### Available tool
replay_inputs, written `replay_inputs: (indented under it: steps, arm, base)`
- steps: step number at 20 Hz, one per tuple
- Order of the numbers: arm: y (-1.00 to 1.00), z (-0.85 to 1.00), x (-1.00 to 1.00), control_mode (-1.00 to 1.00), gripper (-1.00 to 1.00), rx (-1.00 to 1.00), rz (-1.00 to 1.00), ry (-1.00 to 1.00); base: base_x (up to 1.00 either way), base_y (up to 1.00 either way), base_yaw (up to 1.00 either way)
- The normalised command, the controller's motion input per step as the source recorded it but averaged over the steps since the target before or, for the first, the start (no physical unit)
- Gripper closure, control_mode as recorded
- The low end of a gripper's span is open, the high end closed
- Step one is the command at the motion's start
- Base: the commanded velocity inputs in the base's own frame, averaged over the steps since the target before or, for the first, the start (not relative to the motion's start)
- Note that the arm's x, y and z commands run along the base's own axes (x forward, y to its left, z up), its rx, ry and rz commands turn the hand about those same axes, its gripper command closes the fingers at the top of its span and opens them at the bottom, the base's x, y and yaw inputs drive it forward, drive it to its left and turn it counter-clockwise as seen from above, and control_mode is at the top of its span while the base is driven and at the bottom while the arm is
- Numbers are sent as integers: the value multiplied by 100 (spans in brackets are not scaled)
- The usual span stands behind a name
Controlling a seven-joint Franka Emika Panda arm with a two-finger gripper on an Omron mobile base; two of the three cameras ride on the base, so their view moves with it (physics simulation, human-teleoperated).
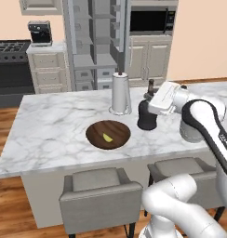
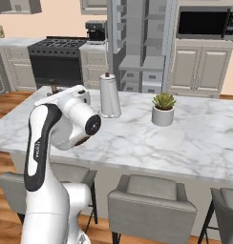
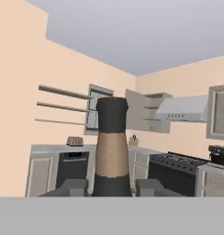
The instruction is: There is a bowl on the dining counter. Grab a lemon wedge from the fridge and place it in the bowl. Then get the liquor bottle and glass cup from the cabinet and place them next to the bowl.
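The step in hand looks to be setting the small squat black liquor bottle with its narrow neck (image 1: pixel 146 116) down beside the wide shallow dark brown wooden bowl (image 1: pixel 108 134) on the white grey-veined marble dining counter (image 1: pixel 50 125). To do it well, the bottle should be kept upright, its base brought flat onto the marble, and only then the jaws eased apart and the hand drawn straight back, so that the neck is not dragged sideways and the bottle tipped. It should end just beside the bowl without knocking its rim, and stay away from the tall white paper-towel roll (image 1: pixel 120 94) standing just behind. The tiny yellow-green lemon wedge (image 1: pixel 107 137) already lies inside the bowl; the glass cup is still to be fetched. In the left base view the bottle is held upright to the right of the bowl, near it but not touching, its base still well above the counter. The gripper (image 3: pixel 112 187) is part-closed, clasping the bottle with a finger on either side of the neck, as the hand view shows.
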Motion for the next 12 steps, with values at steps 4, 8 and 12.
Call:
replay_inputs:
  steps: [4, 8, 12]
  arm:
    - [-27, -50, 20, -100, 100, -10, 18, 2]
    - [-22, -33, 44, -100, 100, -1, 7, 10]
    - [-24, -31, 61, -100, 100, 0, 12, 15]
  base:
    - [0, 0, 0]
    - [0, 0, 0]
    - [0, 0, 0]
